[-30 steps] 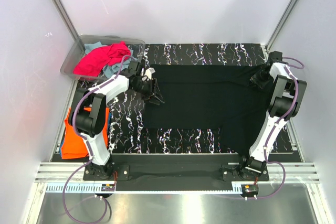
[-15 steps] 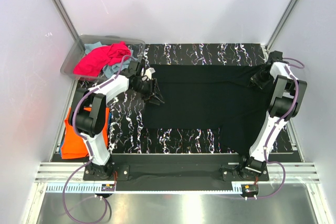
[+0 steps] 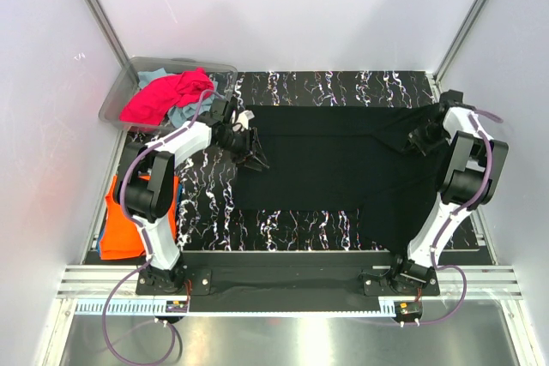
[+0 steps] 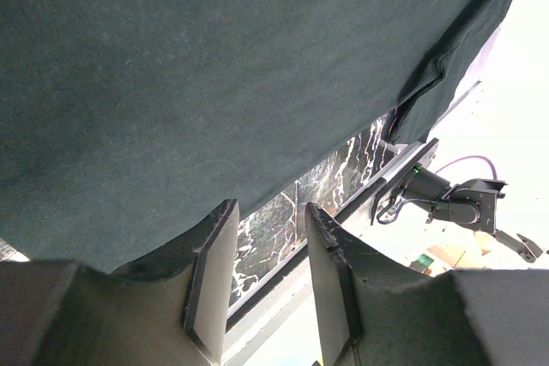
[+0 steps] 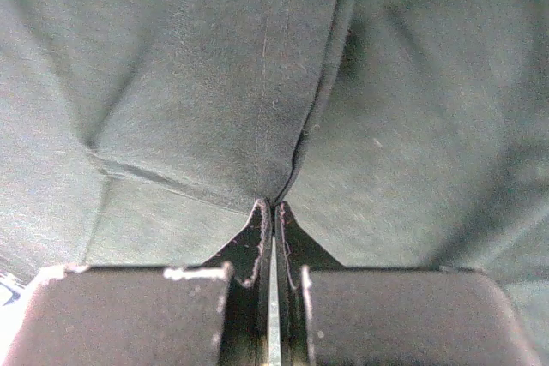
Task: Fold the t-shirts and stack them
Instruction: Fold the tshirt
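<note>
Right claw (image 5: 271,207) pulled t-shirt (image 3: 326,160) edge inward

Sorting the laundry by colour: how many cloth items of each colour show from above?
black shirt: 1
pink shirt: 1
teal shirt: 1
orange shirt: 1
blue cloth, under the orange: 1
Total: 5

Noted clear plastic bin (image 3: 116,102) at far left corner of black, white-veined table (image 3: 326,87). Recorded white walls (image 3: 283,6) left, far, right.
</note>
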Tool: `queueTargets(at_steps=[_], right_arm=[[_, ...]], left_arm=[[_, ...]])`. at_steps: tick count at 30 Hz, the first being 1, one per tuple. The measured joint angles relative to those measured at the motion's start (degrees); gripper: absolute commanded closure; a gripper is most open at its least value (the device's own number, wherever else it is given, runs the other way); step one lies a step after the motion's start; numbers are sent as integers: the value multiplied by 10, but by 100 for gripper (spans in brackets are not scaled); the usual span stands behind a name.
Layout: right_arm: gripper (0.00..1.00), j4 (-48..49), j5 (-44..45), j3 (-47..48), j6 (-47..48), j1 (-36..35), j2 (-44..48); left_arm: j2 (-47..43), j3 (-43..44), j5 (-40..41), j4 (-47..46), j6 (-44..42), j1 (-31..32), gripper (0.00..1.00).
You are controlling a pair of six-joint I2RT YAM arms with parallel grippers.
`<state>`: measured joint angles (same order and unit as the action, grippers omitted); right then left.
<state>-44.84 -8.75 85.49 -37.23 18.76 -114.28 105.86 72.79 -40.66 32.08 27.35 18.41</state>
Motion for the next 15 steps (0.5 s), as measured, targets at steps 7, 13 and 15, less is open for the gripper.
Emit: queueTargets(at_steps=[7, 13, 15], right_arm=[[100, 7, -5, -82, -58, 0, 34], [91, 38, -18, -141, -130, -1, 75], [90, 50, -26, -159, -152, -1, 83]], left_arm=[[0, 0, -1, 0, -2, 0, 58], [0, 0, -2, 0, -2, 0, 59], [0, 0, -2, 0, -3, 0, 58]])
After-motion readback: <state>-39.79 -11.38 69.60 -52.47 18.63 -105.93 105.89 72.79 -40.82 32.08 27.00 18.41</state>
